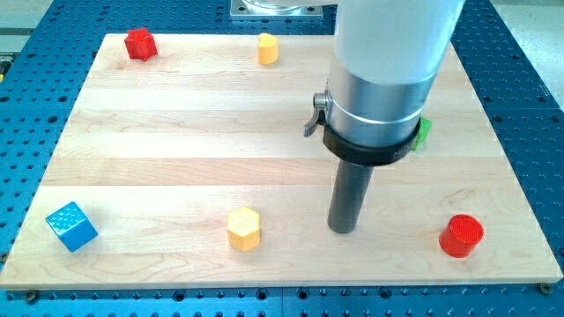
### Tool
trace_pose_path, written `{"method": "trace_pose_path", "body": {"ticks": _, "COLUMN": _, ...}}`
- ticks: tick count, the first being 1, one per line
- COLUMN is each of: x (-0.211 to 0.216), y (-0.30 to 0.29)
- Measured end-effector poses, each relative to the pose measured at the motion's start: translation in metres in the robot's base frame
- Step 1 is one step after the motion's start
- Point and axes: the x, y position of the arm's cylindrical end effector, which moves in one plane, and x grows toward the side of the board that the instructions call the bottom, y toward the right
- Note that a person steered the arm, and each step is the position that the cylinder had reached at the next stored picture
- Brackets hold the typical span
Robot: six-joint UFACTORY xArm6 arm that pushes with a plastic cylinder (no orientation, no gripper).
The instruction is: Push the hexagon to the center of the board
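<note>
A yellow hexagon block (pixel 244 228) lies on the wooden board (pixel 176 132) near the view's bottom, left of the middle. My tip (pixel 342 230) rests on the board about a hundred pixels to the hexagon's right, at the same height in the view, apart from it. The rod hangs from a large silver and white arm body that covers the view's upper right.
A blue cube (pixel 71 226) sits at the bottom left. A red cylinder (pixel 462 236) sits at the bottom right. A red star-like block (pixel 139 43) and a small yellow block (pixel 268 48) lie along the top. A green block (pixel 424 132) peeks out behind the arm.
</note>
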Motion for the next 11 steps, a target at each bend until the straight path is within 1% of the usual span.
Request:
{"method": "trace_pose_path", "body": {"ticks": 1, "x": 0.03, "y": -0.012}}
{"method": "trace_pose_path", "body": {"ticks": 2, "x": 0.041, "y": -0.02}}
{"method": "trace_pose_path", "body": {"ticks": 3, "x": 0.041, "y": -0.058}}
{"method": "trace_pose_path", "body": {"ticks": 4, "x": 0.05, "y": -0.096}}
{"method": "trace_pose_path", "body": {"ticks": 5, "x": -0.014, "y": -0.115}}
{"method": "trace_pose_path", "body": {"ticks": 6, "x": -0.039, "y": -0.122}}
{"method": "trace_pose_path", "body": {"ticks": 7, "x": -0.021, "y": -0.154}}
{"method": "trace_pose_path", "body": {"ticks": 8, "x": -0.076, "y": -0.135}}
{"method": "trace_pose_path", "body": {"ticks": 9, "x": -0.085, "y": -0.108}}
{"method": "trace_pose_path", "body": {"ticks": 10, "x": -0.082, "y": -0.148}}
{"method": "trace_pose_path", "body": {"ticks": 11, "x": -0.101, "y": -0.12}}
